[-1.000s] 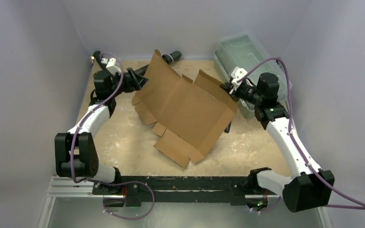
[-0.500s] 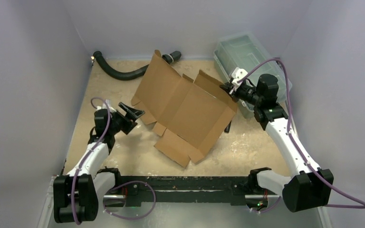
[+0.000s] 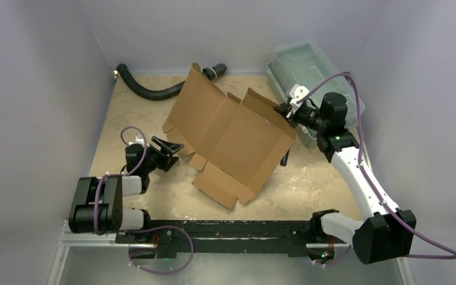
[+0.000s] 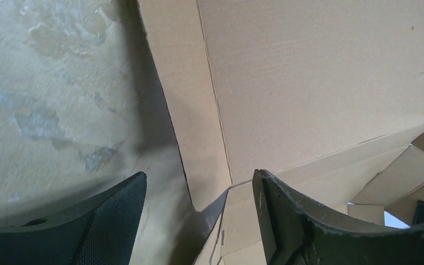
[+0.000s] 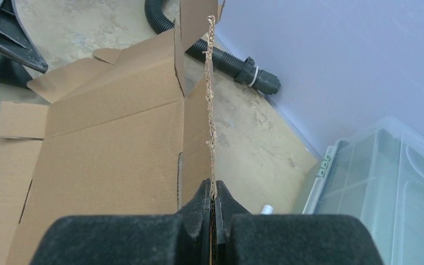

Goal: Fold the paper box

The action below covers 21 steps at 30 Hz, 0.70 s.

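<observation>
— Cardboard first: where's the paper box?
— Middle of the bench, half raised. The left claw gapes beside its near-left flaps, touching nothing, I think; the right claw is clamped on the far-right wall's edge.
— Next?
— Probably raising a left flap along its crease.

Paper box: matt brown corrugated cardboard, frayed raw edge
Table: rough, mottled beige, worn patches
Bin: clear greenish plastic, glossy
Hose: ribbed black plastic, matt
Left gripper: matt black, finely dotted inner faces
</observation>
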### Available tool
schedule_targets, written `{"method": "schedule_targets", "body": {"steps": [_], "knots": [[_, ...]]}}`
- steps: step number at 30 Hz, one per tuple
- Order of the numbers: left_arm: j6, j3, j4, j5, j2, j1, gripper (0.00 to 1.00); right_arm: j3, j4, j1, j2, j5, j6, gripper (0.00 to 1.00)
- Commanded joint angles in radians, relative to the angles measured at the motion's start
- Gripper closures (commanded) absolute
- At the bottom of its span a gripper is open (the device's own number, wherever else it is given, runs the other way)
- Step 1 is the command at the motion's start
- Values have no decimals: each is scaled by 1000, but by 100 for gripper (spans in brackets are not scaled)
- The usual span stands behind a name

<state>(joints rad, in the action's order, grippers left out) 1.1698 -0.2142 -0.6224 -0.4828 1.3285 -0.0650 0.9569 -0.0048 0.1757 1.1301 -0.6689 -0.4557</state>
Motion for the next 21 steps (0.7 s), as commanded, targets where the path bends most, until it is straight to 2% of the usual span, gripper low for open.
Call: {"method": "schedule_targets", "body": {"steps": [1, 5, 8, 9, 10, 14, 16, 18, 21], "knots": [[32, -13, -272, -33, 121, -1, 35, -3, 60, -5, 3, -29, 17, 100], [74, -34, -417, -28, 244, -2, 55, -3, 59, -5, 3, -31, 18, 100], [106, -44, -530, -36, 317, -1, 77, -4, 58, -6, 6, -34, 18, 100], [111, -47, -559, -36, 333, -1, 86, -4, 58, -6, 7, -34, 18, 100], [110, -49, -582, -38, 344, -1, 100, -4, 57, -5, 7, -34, 17, 100], [74, -51, -653, -53, 321, -1, 100, -4, 54, -8, 7, -42, 18, 100], [17, -55, -608, -61, 250, -1, 100, -1, 46, -13, 4, -56, 18, 100], [-100, -88, -439, -52, 123, -1, 100, 4, 31, -21, -3, -75, 7, 99], [-355, -199, -57, 9, -103, 25, 100, 19, -5, -34, -19, -115, -16, 89]]}}
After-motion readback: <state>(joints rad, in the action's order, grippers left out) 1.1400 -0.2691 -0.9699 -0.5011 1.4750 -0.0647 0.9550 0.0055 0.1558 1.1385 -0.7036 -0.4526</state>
